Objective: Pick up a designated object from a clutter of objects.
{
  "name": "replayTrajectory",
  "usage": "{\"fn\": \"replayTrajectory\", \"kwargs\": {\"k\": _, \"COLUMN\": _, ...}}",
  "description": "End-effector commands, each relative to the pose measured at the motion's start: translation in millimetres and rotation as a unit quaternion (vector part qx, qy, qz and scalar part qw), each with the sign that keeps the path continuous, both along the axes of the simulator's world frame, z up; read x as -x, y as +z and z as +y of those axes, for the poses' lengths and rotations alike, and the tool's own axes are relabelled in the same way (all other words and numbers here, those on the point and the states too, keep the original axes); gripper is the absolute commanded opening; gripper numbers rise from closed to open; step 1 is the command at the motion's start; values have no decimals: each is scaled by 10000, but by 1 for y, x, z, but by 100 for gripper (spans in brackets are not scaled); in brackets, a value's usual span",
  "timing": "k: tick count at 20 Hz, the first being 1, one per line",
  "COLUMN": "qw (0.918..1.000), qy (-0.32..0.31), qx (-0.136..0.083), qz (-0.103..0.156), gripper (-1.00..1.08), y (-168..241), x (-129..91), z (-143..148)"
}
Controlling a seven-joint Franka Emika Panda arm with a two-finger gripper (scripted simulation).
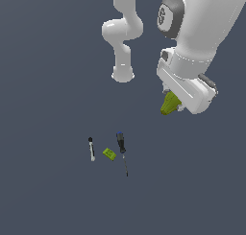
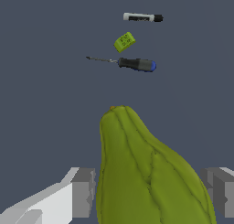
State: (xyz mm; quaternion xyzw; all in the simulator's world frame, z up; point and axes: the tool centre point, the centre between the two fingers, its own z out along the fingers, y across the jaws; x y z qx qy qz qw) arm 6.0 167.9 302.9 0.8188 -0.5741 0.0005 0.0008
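Observation:
The yellow-green pear-shaped lump (image 1: pixel 169 104) is held in my gripper (image 1: pixel 174 103), lifted well above the floor at the exterior view's right. In the wrist view the lump (image 2: pixel 146 173) fills the space between the two grey fingers (image 2: pixel 83 192), tapered end pointing away from the hand. The gripper is shut on it. The other items lie below on the floor: a lime-green brick (image 1: pixel 109 154) (image 2: pixel 124 41), a dark-handled screwdriver with a blue tip (image 1: pixel 122 146) (image 2: pixel 135 64), and a thin white stick with a black end (image 1: pixel 92 148) (image 2: pixel 142 18).
The arm's white base (image 1: pixel 123 75) stands at the back of the dark grey floor. The three small items lie close together near the middle of the exterior view.

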Motion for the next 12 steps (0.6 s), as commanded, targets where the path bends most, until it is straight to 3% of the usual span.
{"fn": "replayTrajectory", "kwargs": {"k": 1, "qw": 10000, "qy": -2, "qx": 0, "qz": -6, "gripper": -100, "y": 29, "x": 5, "z": 10}}
{"fn": "replayTrajectory", "kwargs": {"k": 12, "qw": 10000, "qy": 0, "qx": -7, "qz": -2, "gripper": -100, "y": 113, "x": 15, "z": 43}}
